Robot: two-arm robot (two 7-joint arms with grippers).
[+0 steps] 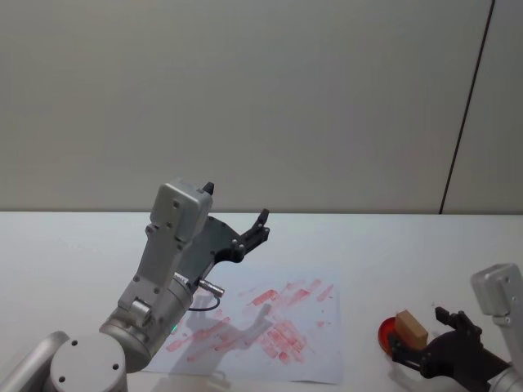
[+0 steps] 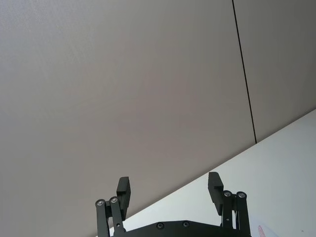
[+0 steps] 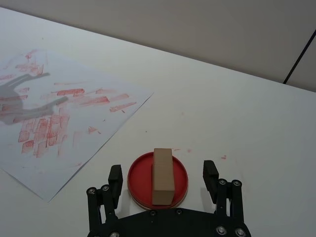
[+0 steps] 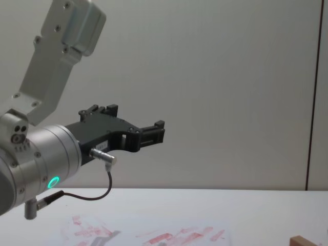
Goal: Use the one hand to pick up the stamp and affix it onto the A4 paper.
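The stamp (image 3: 162,175), a light tan wooden block, rests on a round red ink pad (image 3: 138,177) at the table's front right. My right gripper (image 3: 163,172) is open, with one finger on each side of the pad and the stamp between them, untouched. From the head view, the stamp (image 1: 411,326) lies just right of the A4 paper (image 1: 270,327), a white sheet covered in red prints. My left gripper (image 1: 237,204) is open and held high above the paper's far left part, pointing toward the wall.
The white table (image 1: 409,245) runs back to a plain grey wall with a dark vertical seam (image 1: 466,106). The left arm's shadow falls on the paper. A few red ink specks (image 3: 223,157) mark the table beside the pad.
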